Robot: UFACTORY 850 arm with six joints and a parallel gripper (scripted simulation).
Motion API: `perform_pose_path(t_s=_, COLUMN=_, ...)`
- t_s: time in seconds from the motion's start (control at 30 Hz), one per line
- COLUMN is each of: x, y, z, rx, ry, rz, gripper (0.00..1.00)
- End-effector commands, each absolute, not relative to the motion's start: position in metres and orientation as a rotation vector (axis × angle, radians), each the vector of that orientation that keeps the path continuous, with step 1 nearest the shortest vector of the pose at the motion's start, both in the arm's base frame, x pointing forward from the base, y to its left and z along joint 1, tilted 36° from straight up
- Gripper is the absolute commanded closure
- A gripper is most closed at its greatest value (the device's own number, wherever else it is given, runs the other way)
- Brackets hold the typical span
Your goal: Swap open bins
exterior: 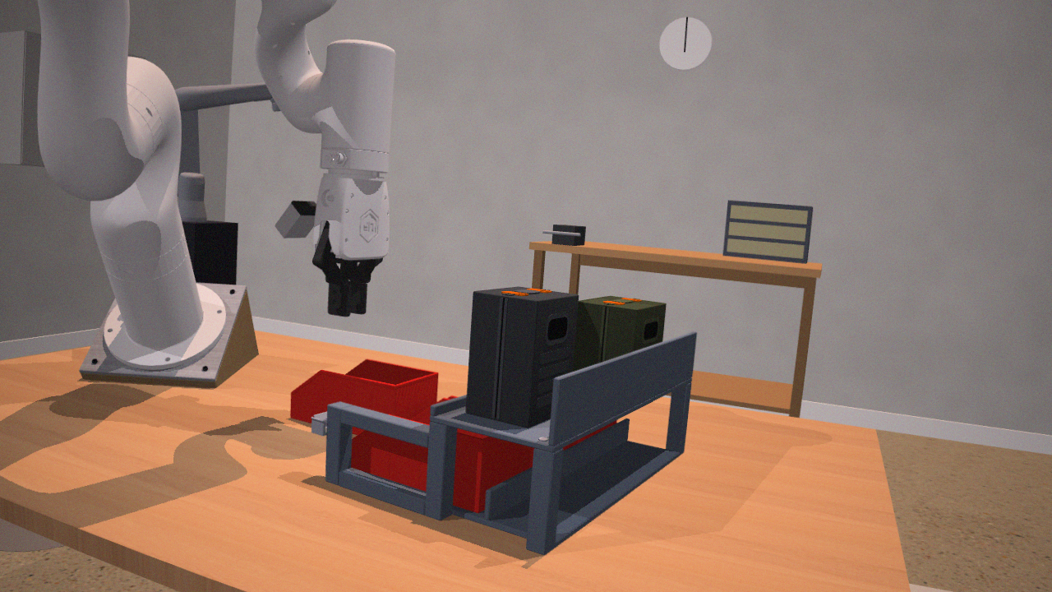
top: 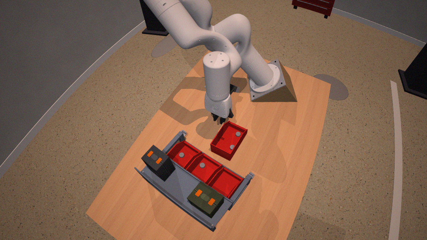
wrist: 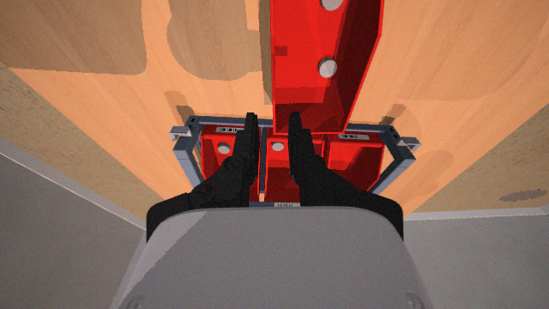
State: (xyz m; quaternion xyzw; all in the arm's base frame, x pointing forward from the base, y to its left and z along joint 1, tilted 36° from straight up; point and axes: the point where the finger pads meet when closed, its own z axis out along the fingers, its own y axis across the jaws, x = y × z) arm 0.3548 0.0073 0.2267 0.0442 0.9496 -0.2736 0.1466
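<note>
The red bin on the table (top: 224, 137) (exterior: 323, 395) (wrist: 296, 39) stands on its base, open front toward the robot base, with two round grey parts inside. The empty red bin (top: 227, 180) (wrist: 358, 159) sits in the shelf's end place, on the green case's side. Two other red bins, an end bin (top: 186, 160) (wrist: 212, 165) and a middle bin (top: 205, 173) (wrist: 280, 182), each show a grey part. My gripper (top: 219, 120) (exterior: 348, 302) (wrist: 273, 127) is partly open and empty. It points down, high above the table, beside the table bin in the top view.
The grey shelf (top: 179, 185) (exterior: 625, 386) (wrist: 185, 159) has a raised board over the bins' rear ends. A dark case (top: 158, 164) (exterior: 507, 360) and a green case (top: 205, 198) (exterior: 625, 324) stand on it. The table bin stands close before the shelf's front.
</note>
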Motion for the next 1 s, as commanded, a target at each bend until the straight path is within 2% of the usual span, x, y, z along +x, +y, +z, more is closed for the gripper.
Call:
perform_pose_path(t_s=0.0, x=0.3552, y=0.0077, z=0.2271, rx=0.127, ry=2.732, rz=-0.786, gripper=0.74)
perform_pose_path(t_s=0.97, x=0.3560, y=0.0062, z=0.2248, rx=0.128, ry=2.732, rz=-0.787, gripper=0.74)
